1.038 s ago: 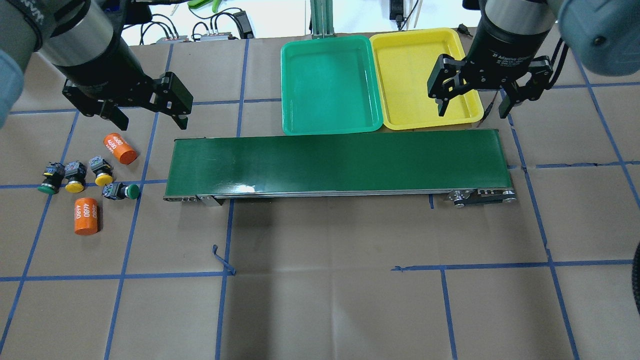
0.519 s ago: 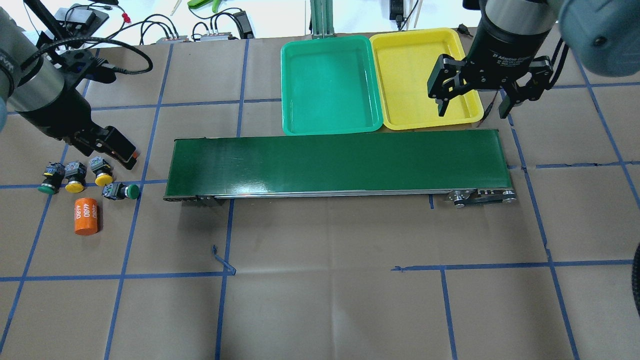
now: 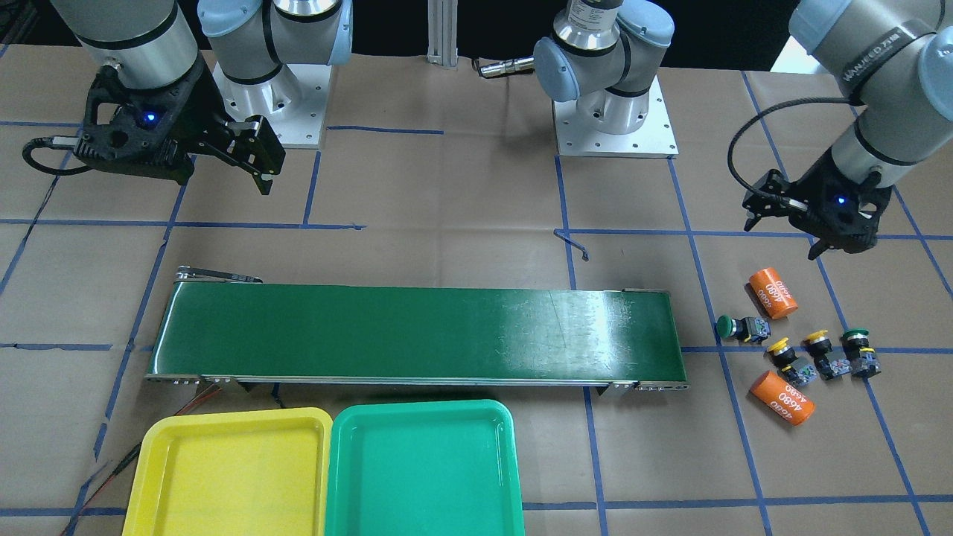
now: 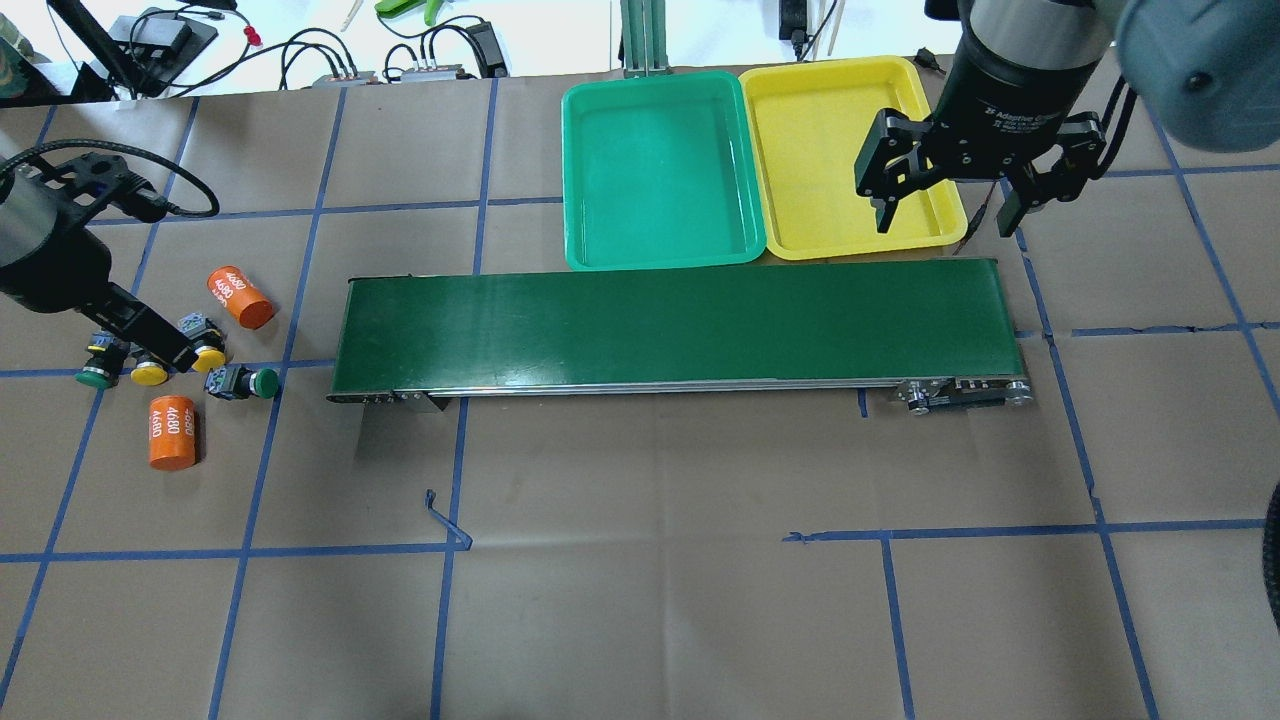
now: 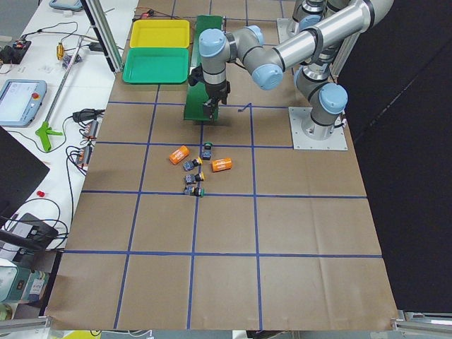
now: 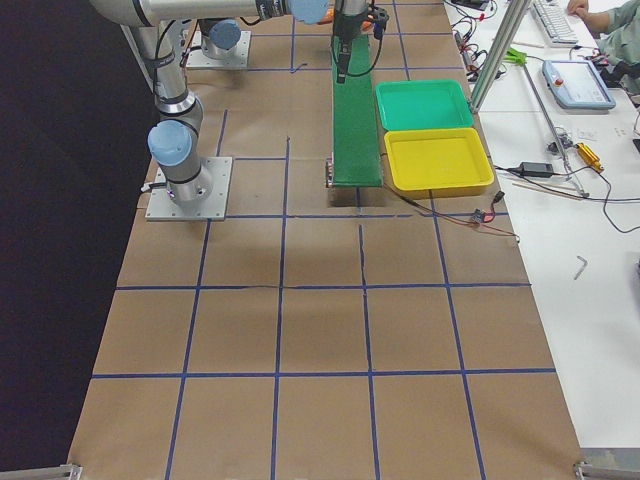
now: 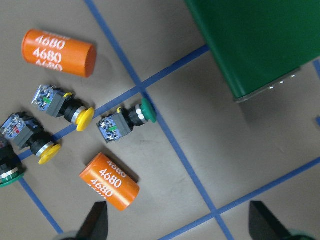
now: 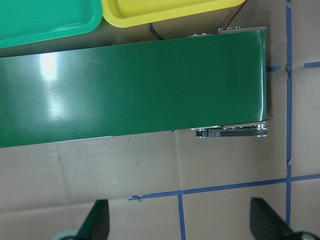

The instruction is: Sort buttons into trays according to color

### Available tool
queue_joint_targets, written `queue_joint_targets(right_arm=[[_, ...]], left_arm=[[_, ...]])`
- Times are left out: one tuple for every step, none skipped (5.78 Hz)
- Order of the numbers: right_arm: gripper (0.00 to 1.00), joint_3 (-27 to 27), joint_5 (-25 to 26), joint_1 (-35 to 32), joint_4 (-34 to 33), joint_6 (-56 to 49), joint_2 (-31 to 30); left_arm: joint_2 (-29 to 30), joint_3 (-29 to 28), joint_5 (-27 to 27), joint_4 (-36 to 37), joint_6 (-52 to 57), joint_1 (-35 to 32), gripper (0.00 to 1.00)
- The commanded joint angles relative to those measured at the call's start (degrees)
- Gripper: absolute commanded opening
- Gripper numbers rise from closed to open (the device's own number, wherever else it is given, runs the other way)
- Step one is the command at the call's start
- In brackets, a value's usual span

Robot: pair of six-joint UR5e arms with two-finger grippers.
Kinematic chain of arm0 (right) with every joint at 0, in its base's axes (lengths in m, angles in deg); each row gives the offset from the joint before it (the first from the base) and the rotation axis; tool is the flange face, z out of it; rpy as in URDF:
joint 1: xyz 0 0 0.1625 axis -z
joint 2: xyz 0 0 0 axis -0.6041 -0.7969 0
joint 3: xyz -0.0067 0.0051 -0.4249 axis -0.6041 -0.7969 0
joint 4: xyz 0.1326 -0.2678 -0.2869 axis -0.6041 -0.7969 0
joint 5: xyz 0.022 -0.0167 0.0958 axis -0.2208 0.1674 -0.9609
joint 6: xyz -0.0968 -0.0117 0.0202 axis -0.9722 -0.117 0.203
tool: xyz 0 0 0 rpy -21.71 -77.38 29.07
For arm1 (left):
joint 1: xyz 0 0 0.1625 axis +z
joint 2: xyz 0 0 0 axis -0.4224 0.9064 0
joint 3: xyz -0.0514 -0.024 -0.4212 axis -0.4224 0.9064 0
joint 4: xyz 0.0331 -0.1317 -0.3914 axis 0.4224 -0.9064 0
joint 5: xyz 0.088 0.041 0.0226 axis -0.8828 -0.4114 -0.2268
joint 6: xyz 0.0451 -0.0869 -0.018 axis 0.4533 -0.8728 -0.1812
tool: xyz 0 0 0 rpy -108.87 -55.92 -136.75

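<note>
Four buttons lie on the table left of the conveyor: a green one (image 4: pixel 93 378), two yellow ones (image 4: pixel 148 373) (image 4: pixel 208 358), and a green one (image 4: pixel 262 382) nearest the belt. The left wrist view shows them on their sides, that green cap (image 7: pixel 147 111) at the middle. My left gripper (image 4: pixel 160 340) hangs open and empty above the cluster; it also shows in the front-facing view (image 3: pixel 837 238). The green tray (image 4: pixel 660 262) and yellow tray (image 4: pixel 850 245) sit side by side beyond the belt, both empty. My right gripper (image 4: pixel 947 215) hangs open and empty over the belt, toward its right end.
A long dark-green conveyor belt (image 4: pixel 670 325) crosses the middle of the table. Two orange cylinders marked 4680 (image 4: pixel 240 297) (image 4: pixel 172 432) lie among the buttons. Cables and equipment lie past the table's far edge.
My left gripper has swung left and down from beside the belt's end to over the button cluster. The upper orange cylinder is uncovered again. The right arm has not moved.
</note>
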Motion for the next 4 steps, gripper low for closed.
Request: queue_joint_targets(right_arm=[[1.00, 0.00, 0.00, 0.00, 0.09, 0.00, -0.03], [1.00, 0.00, 0.00, 0.00, 0.09, 0.00, -0.03], [1.00, 0.00, 0.00, 0.00, 0.09, 0.00, -0.03], [1.00, 0.00, 0.00, 0.00, 0.09, 0.00, -0.03]], left_arm=[[4.69, 3.83, -0.74, 9.05, -4.21, 6.99, 0.99], [5.32, 4.64, -0.74, 10.84, -5.46, 7.55, 0.99], [7.41, 4.99, -0.74, 11.91, -8.34, 7.90, 0.99], [11.00, 6.04, -0.82, 17.40, -9.42, 8.34, 0.99]])
